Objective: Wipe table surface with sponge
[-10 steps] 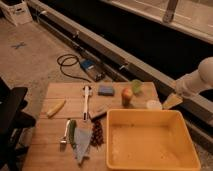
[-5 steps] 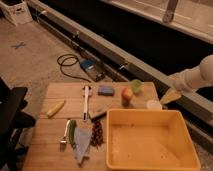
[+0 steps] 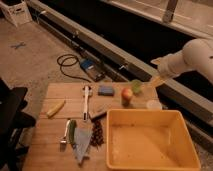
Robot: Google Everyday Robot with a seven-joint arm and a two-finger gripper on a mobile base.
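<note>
The blue sponge (image 3: 105, 90) lies flat near the back edge of the wooden table (image 3: 55, 92). My gripper (image 3: 157, 81) hangs off the white arm (image 3: 195, 57) that comes in from the right. It is above the table's back right corner, right of the sponge by about a third of the table's width and clear of it. A red-yellow apple (image 3: 126, 94) and a green cup (image 3: 136, 86) stand between the gripper and the sponge.
A large yellow tub (image 3: 116, 150) fills the table's front right. A white cup (image 3: 154, 105) stands behind it. A spatula (image 3: 86, 98), a banana (image 3: 56, 108), a cucumber (image 3: 72, 132), a cloth (image 3: 82, 146) and grapes (image 3: 97, 135) lie on the left half. A cable and blue box (image 3: 87, 65) lie on the floor.
The arm has swung left and slightly up, bringing the gripper from beside the tub's back right corner toward the green cup. Nothing on the table has moved.
</note>
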